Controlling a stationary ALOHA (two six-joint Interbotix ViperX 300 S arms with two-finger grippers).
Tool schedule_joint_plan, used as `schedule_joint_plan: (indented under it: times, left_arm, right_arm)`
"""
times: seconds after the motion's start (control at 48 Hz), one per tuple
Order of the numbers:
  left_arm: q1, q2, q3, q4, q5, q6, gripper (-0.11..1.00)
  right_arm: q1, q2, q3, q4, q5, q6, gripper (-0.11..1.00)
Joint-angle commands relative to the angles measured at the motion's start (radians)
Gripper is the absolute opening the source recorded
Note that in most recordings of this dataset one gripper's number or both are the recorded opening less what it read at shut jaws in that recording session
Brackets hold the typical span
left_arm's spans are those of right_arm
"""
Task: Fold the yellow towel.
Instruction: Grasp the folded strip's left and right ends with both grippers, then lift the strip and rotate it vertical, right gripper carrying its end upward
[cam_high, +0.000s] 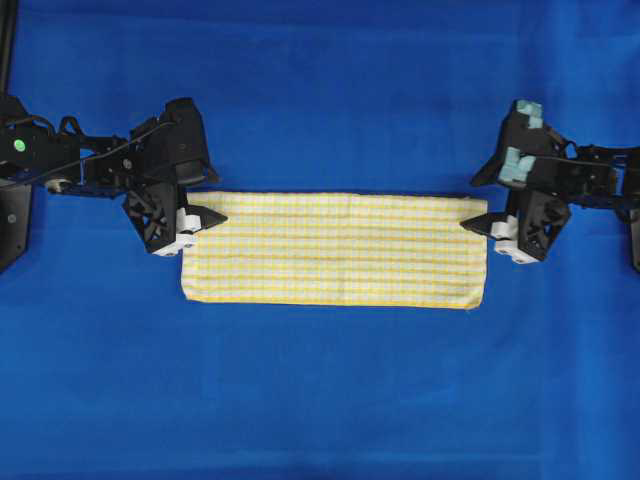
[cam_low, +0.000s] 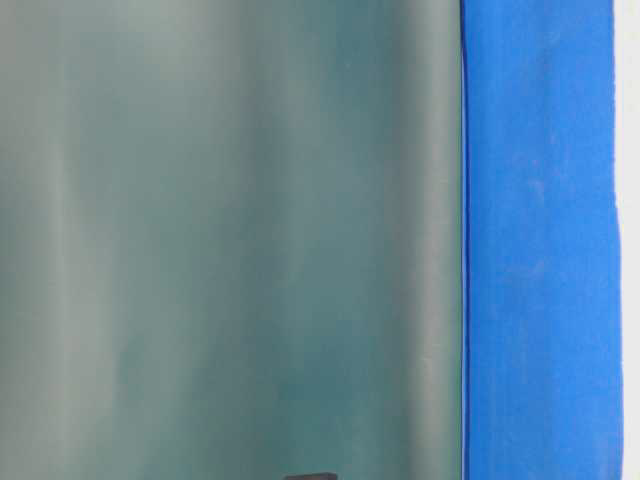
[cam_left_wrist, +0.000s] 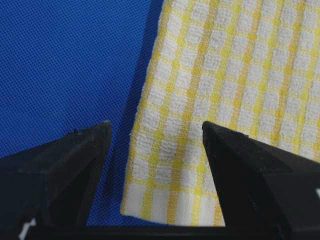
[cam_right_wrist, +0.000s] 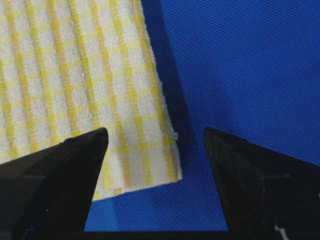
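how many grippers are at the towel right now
2. The left gripper sits open at the yellow towel's upper left corner; the right gripper sits open at its upper right corner. Neither grips it.

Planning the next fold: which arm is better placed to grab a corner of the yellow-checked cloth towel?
Neither clearly; probably both together. The left gripper and right gripper each stand open at a far corner of the yellow-checked cloth towel, jaws straddling its edge. The left looks slightly better centred.

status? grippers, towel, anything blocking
Left gripper and right gripper open, one at each short end. Yellow towel flat, folded once. Nothing blocking.
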Motion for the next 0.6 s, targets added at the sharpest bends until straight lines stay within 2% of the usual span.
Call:
schedule_joint_plan:
  times: [0.0, 0.375, 0.479, 0.521, 0.584]
  left_arm:
    - [0.011, -0.005, -0.017, 0.002, 0.003, 0.008, 0.66]
    - [0.040, 0.018, -0.020, 0.002, 0.051, 0.008, 0.66]
    - [0.040, 0.020, -0.025, 0.000, 0.074, 0.000, 0.62]
    - [0.038, 0.020, -0.029, 0.000, 0.092, -0.003, 0.55]
    - [0.032, 0.026, -0.041, 0.000, 0.129, -0.005, 0.40]
  right_arm:
    - [-0.005, 0.009, -0.018, -0.002, -0.012, 0.000, 0.77]
    - [-0.003, 0.012, -0.015, -0.002, -0.015, -0.005, 0.72]
    - [-0.005, 0.015, -0.012, -0.005, -0.011, -0.009, 0.60]
    - [-0.003, 0.014, -0.012, -0.011, -0.008, -0.011, 0.50]
    - [-0.002, 0.014, -0.014, -0.020, -0.003, -0.011, 0.34]
